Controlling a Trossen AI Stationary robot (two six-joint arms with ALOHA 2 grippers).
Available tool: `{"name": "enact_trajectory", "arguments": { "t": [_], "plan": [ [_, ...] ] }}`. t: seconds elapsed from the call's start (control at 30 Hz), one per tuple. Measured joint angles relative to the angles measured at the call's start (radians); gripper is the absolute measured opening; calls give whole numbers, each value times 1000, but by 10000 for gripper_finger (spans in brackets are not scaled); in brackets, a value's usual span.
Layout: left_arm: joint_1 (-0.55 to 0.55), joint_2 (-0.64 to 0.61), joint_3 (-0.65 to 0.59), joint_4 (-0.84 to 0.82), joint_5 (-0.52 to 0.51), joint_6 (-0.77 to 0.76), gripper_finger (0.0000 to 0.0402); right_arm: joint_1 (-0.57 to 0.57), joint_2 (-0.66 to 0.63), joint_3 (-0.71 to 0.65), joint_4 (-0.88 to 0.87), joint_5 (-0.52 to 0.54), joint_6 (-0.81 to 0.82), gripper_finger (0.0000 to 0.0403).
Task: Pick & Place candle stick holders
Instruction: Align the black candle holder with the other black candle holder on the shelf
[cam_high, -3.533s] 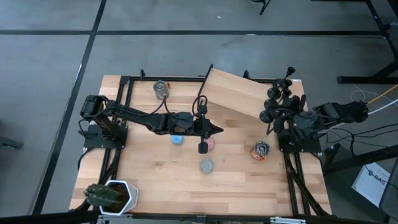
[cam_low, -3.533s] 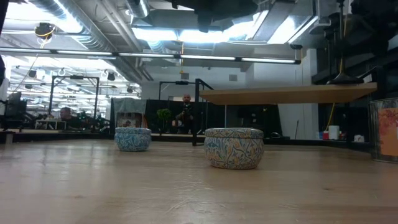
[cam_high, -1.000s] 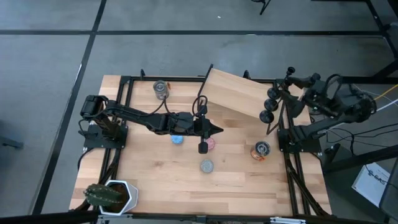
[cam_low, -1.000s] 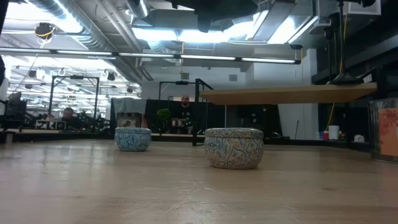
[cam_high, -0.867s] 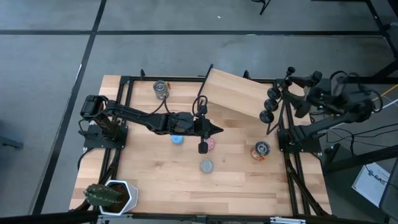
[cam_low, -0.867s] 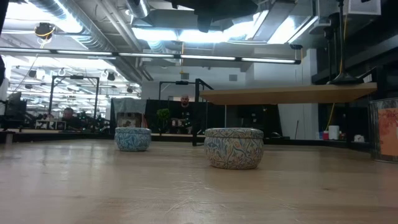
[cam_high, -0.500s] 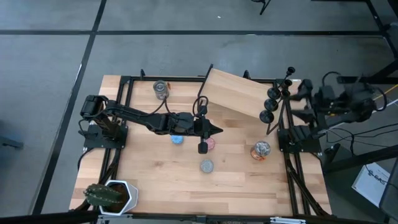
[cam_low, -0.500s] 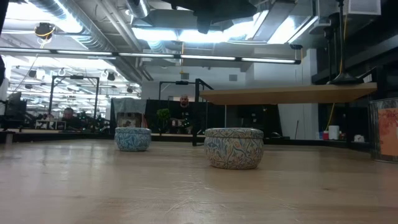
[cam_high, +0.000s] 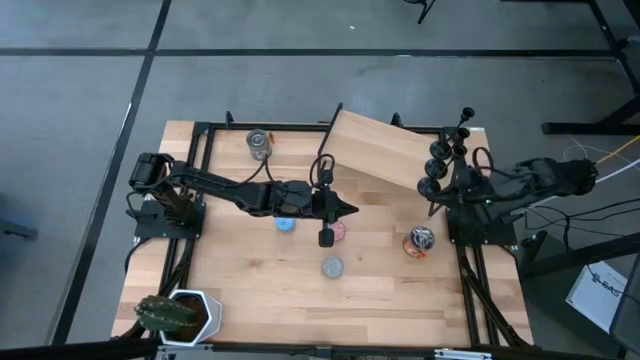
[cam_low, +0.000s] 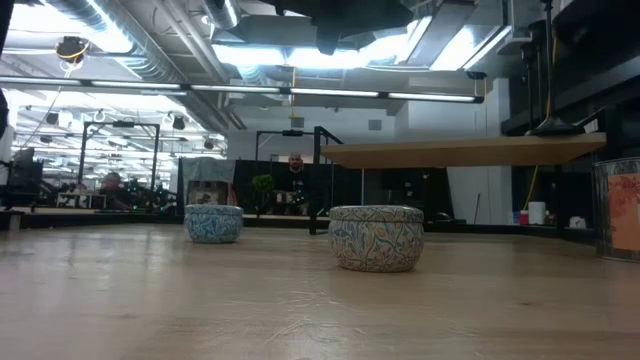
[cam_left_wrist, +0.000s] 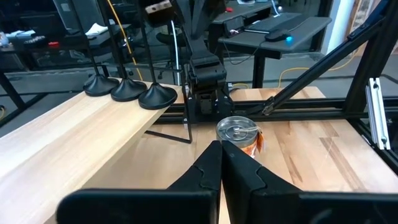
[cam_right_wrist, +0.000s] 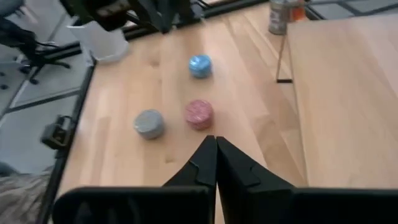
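Three black candle stick holders (cam_high: 437, 152) stand upright on their round bases (cam_left_wrist: 129, 91) at the right end of a raised wooden board (cam_high: 380, 150). My right gripper (cam_high: 460, 181) is shut with nothing between its fingers. It hovers at the table's right edge, just on the near side of the holders, and its tips (cam_right_wrist: 216, 146) point down across the table. My left gripper (cam_high: 345, 209) is also shut on nothing and hangs still over the table's middle; its tips (cam_left_wrist: 221, 155) point toward the right edge.
Blue (cam_high: 286, 224), pink (cam_high: 338, 230) and grey (cam_high: 332, 267) round discs lie at the table's centre. A shiny can (cam_high: 420, 241) stands near the right arm's base, another can (cam_high: 260, 143) at the far left. A potted cactus (cam_high: 180, 313) sits at the near left corner.
My right gripper has risen and moved from beside the tops of the holders toward the table's near edge. It has tipped its fingers downward and shut them on nothing. The three holders stand where they were.
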Motion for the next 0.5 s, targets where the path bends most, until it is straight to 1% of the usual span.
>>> {"name": "enact_trajectory", "arguments": {
  "t": [0.1,0.2,0.33,0.5],
  "plan": [
    [0,0,0,0,0,-1,2,0,0,-12,5,29,4,6],
    [0,0,0,0,0,-1,5,0,-2,-12,1,35,6,6],
    [0,0,0,-6,0,-1,7,0,-14,-6,-67,40,24,5],
    [0,0,0,-17,0,-1,2,0,-17,2,-192,159,118,5]
  ]
}}
